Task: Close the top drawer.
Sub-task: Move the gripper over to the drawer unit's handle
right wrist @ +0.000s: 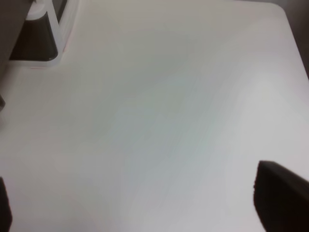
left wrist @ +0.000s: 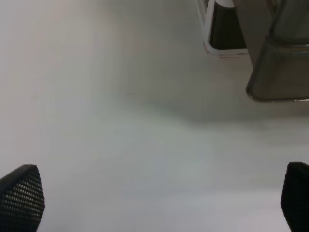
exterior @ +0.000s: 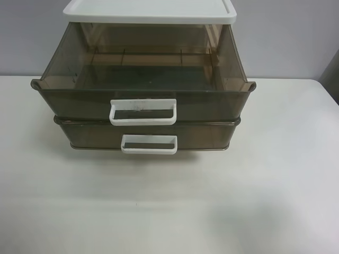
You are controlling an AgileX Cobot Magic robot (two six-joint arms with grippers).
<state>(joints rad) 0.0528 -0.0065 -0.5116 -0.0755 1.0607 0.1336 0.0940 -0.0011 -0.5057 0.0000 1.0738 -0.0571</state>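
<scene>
1. The top drawer (exterior: 79, 98) stands pulled far out of the cabinet, at the back middle of the table (exterior: 265, 185). Its brown front hangs over the lower drawer (exterior: 95, 135), and it looks empty inside.
2. Its white handle (exterior: 143, 102) has faint grey marks and faces the open side of the table. The white lid (exterior: 148, 10) of the cabinet sits above, well behind the drawer front.
3. The closing has not begun, so the step in hand is judged to be the approach. No arm shows in the exterior high view.
4. The left gripper (left wrist: 159, 198) is spread wide and holds nothing. It hovers over bare table, with a drawer corner and part of the cabinet's white frame near the far edge of its view.
5. The right gripper (right wrist: 145, 208) is also wide apart and empty. It sees only part of the cabinet's white frame and of the brown drawers.
6. The next move probably calls for one gripper to come up to the height of the upper front — not the lower one — and meet it near the handle's middle. It should then push straight toward the cabinet, so that the drawer does not skew in its rails.
</scene>
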